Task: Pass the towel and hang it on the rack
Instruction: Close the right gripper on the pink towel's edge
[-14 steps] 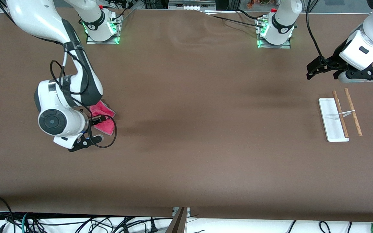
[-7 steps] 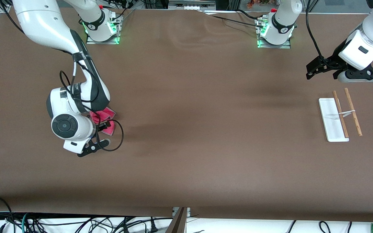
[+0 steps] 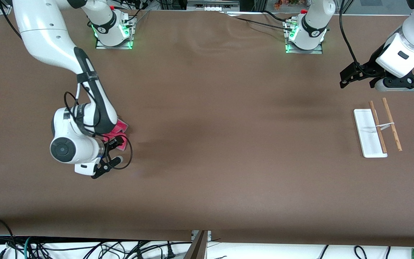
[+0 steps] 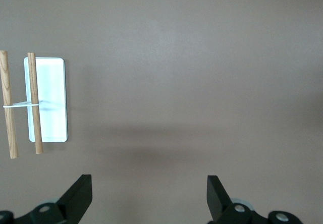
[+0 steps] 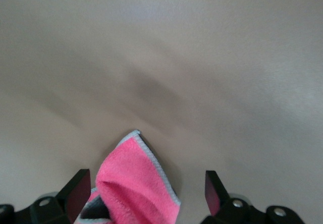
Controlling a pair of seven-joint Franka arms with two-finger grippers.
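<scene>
Brown worktop (image 3: 207,162) carries the towel (image 5: 136,183) between the right pincer's (image 5: 144,196) spread fingers; the left pincer (image 4: 149,199), spread apart, waits over the worktop near the rack (image 3: 377,130).

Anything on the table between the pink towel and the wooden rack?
Nothing visible: only bare brown table lies between the pink terry towel under the right hand and the white-based, wooden-rod rack.

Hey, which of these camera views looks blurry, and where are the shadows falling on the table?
Right wrist view: the tabletop is smeared as if by motion blur, while the towel between the open right tool stays fairly sharp. Left wrist view: crisp, the rack clear, a soft dark band on the table. Front view: evenly lit, with faint diffuse shadows across the middle.
</scene>
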